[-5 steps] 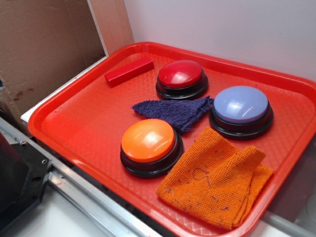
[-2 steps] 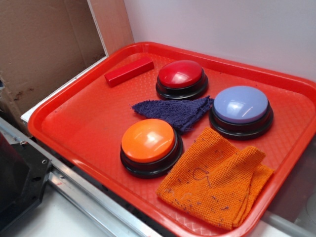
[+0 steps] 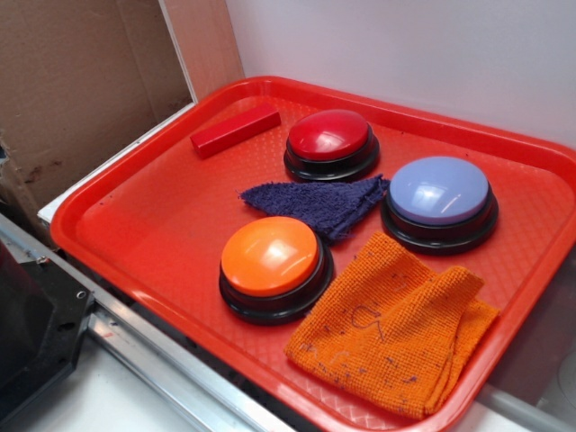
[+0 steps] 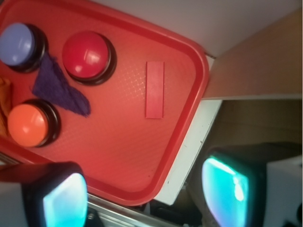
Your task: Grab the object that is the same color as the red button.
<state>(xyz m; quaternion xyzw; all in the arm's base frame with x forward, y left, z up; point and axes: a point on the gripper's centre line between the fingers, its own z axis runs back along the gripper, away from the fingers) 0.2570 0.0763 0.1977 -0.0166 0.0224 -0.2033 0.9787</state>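
Note:
The small glossy red block (image 3: 236, 130) lies flat on the red tray (image 3: 144, 216) at its back left corner, just left of the red button (image 3: 329, 137). From the wrist camera the block (image 4: 155, 89) appears as an upright bar to the right of the red button (image 4: 88, 56). My gripper (image 4: 147, 191) is open, its two cyan pads wide apart with nothing between them. It hangs high above the tray's corner, well short of the block. The exterior view does not show the gripper.
An orange button (image 3: 272, 259), a lavender-blue button (image 3: 439, 193), a purple cloth (image 3: 317, 203) and an orange cloth (image 3: 396, 326) share the tray. A cardboard wall (image 3: 81, 81) stands at left, a white wall behind, and a metal rail (image 3: 162, 355) along the front.

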